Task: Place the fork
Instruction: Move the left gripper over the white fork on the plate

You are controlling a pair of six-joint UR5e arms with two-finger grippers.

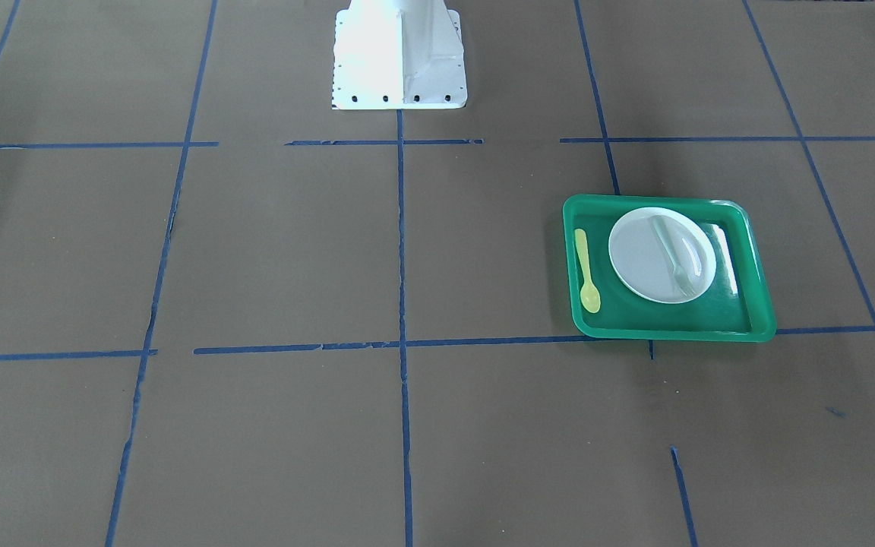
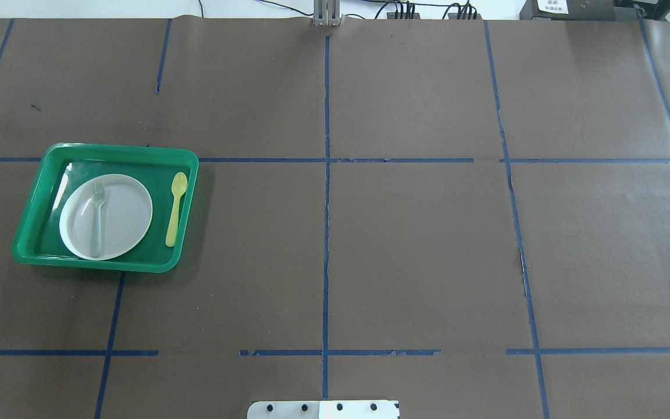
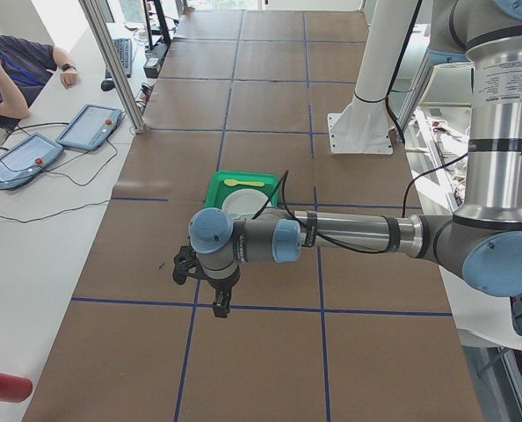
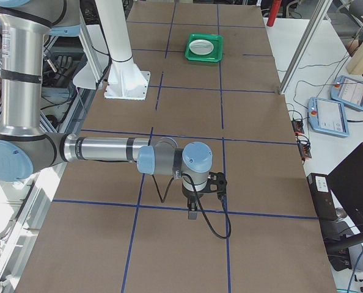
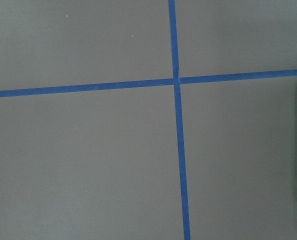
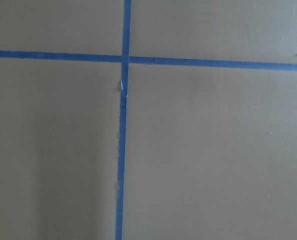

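Brown paper worktop (image 2: 405, 244) with blue tape lines (image 2: 327, 233). On the robot's left side sits a green rectangular plastic tray (image 2: 120, 149) holding a round white plate (image 2: 128, 212). The small pale plastic fork (image 2: 97, 221) lies on the plate's left half, tines away from the robot. A yellow plastic spoon (image 2: 174, 212) lies just right of the plate. The left end effector (image 3: 219, 308) and right end effector (image 4: 192, 213) hang over bare paper, and both are open.

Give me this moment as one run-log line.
fork: lying on plate | spoon: beside plate | both in green tray | left claw: off tray, open | right claw: same
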